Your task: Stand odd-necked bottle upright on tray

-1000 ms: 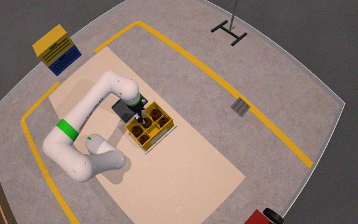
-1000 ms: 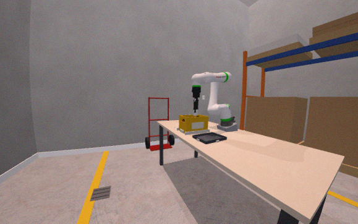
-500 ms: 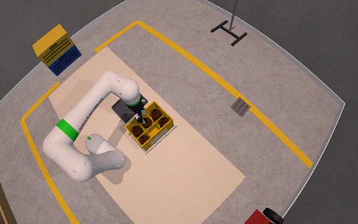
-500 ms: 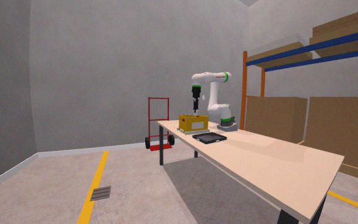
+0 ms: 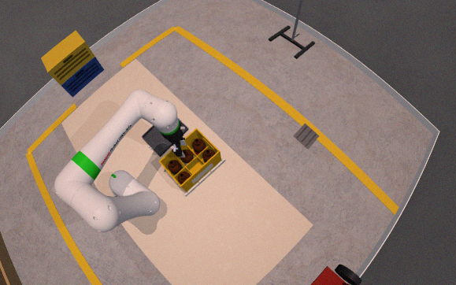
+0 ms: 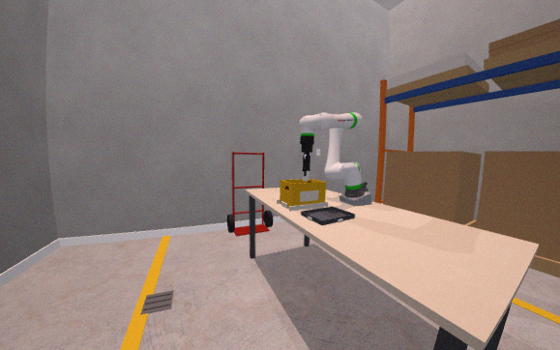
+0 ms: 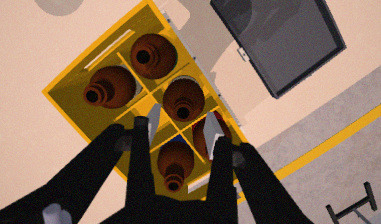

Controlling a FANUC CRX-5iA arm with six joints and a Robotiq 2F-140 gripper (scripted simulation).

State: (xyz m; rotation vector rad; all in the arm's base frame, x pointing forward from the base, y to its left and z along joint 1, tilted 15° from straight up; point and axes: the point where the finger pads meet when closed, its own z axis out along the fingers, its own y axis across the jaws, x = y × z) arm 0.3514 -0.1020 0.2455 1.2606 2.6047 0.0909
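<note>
A yellow crate (image 7: 146, 100) holds several brown bottles standing upright in its compartments. In the wrist view one bottle (image 7: 175, 162) lies in line between my fingers, another (image 7: 183, 99) stands just beyond them, and a third is partly hidden behind my right finger. Two more bottles (image 7: 153, 52) (image 7: 108, 87) stand at the far end. My gripper (image 7: 182, 117) hangs above the crate (image 6: 303, 191), clear of the bottle tops, with fingers partly apart and nothing between them. It also shows in the overhead view (image 5: 177, 149) and the side view (image 6: 305, 170). The dark tray (image 7: 278, 42) lies empty beside the crate.
The tray (image 5: 157, 141) lies beside the crate (image 5: 193, 161), partly under my arm. One crate compartment on the side away from the label has no bottle. A red hand truck (image 6: 249, 193) stands on the floor beyond the table's far end.
</note>
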